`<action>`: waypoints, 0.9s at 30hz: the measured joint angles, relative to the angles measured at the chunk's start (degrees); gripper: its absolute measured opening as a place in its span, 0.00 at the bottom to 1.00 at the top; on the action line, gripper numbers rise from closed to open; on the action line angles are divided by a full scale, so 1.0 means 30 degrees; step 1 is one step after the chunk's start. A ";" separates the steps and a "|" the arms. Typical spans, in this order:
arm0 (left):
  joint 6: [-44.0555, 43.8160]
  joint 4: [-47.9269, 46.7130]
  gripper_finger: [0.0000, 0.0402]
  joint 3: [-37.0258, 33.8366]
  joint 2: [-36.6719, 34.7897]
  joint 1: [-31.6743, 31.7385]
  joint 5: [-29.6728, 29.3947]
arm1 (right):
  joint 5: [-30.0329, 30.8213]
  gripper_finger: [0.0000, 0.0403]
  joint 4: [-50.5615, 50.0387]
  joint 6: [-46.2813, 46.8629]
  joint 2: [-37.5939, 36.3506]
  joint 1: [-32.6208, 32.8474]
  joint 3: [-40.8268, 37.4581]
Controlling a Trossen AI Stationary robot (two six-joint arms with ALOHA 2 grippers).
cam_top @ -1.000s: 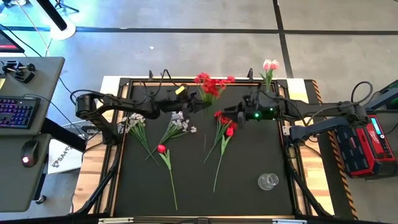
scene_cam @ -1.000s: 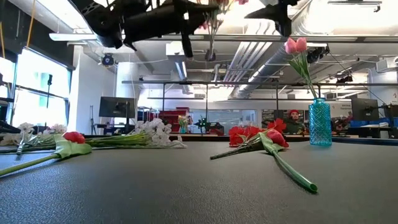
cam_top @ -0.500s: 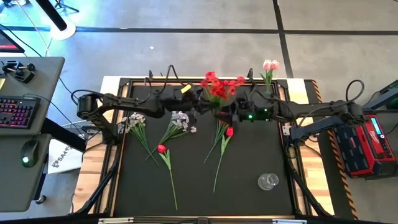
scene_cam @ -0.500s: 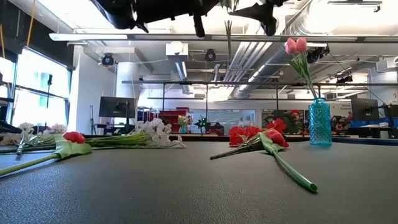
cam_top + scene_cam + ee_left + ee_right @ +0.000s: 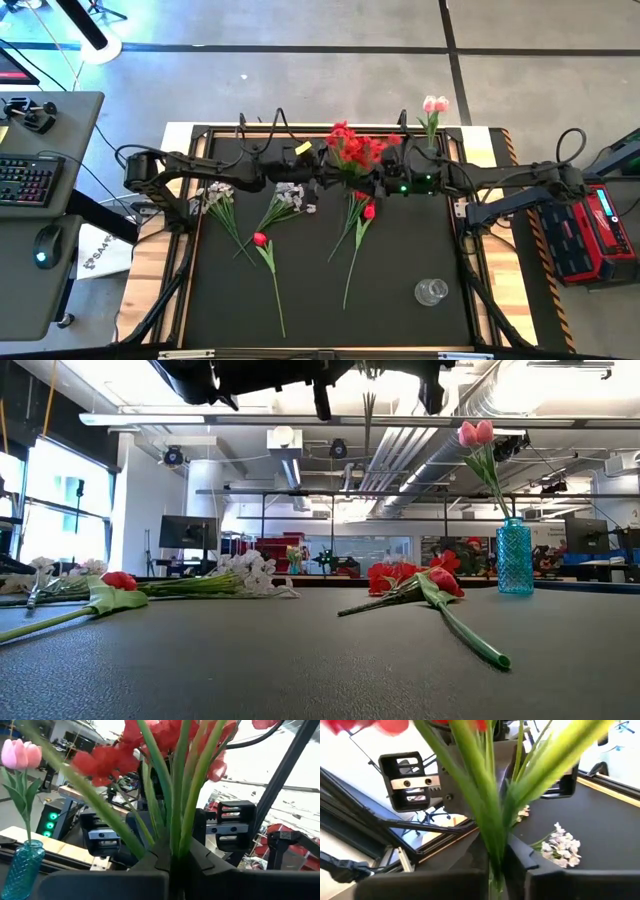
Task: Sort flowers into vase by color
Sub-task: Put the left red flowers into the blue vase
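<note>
A bunch of red blossoms (image 5: 355, 148) on green stems hangs high over the table's far middle, between my two arms. My left gripper (image 5: 338, 183) reaches in from the left and is shut on the stems. My right gripper (image 5: 372, 186) faces it from the right, also shut on them. The stems' lower ends (image 5: 368, 420) hang free below the grippers. Pink-white tulips stand in a blue vase (image 5: 432, 128) at the far right. On the mat lie white sprays (image 5: 288, 198), a single red bud (image 5: 261, 240) and more red flowers (image 5: 362, 208). My left gripper pinches the bundle of green stems (image 5: 175, 832) between its two fingers, below the blossoms. The fingers come level from the table's left and lie across the stems. The bunch stands roughly upright, blossoms up, clear of the table. My right gripper pinches the same stems (image 5: 492, 832) between its two fingers, coming level from the table's right, across the stems. Blossoms rise above the fingers, and the stems' ends hang below, clear of the mat.
A clear glass vase (image 5: 431, 291) stands near the front right of the black mat. Another white spray (image 5: 218, 196) lies at the left. The mat's near half (image 5: 320, 320) holds this vase and the red tulips' long stems. A desk with keyboard and mouse stands beyond the table's left edge.
My left gripper has carried the red bunch toward the table's right and a little higher. My right gripper has gone left toward the bunch and now has its stems. The flowers on the mat have stayed put.
</note>
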 joint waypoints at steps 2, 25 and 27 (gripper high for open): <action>-0.0062 -0.0006 0.06 0.0000 0.0003 0.0003 -0.0284 | 0.0374 0.03 -0.0236 -0.0226 -0.0102 0.0003 0.0000; -0.1039 -0.4150 0.44 0.0029 -0.0019 0.0678 -0.0183 | 1.3427 0.00 -0.9368 -0.6385 -0.7658 0.0039 0.0000; -0.1031 -0.4398 0.44 0.0029 -0.0019 0.0685 -0.0191 | 1.5764 0.00 -0.9763 -0.6116 -0.8049 0.0039 0.0000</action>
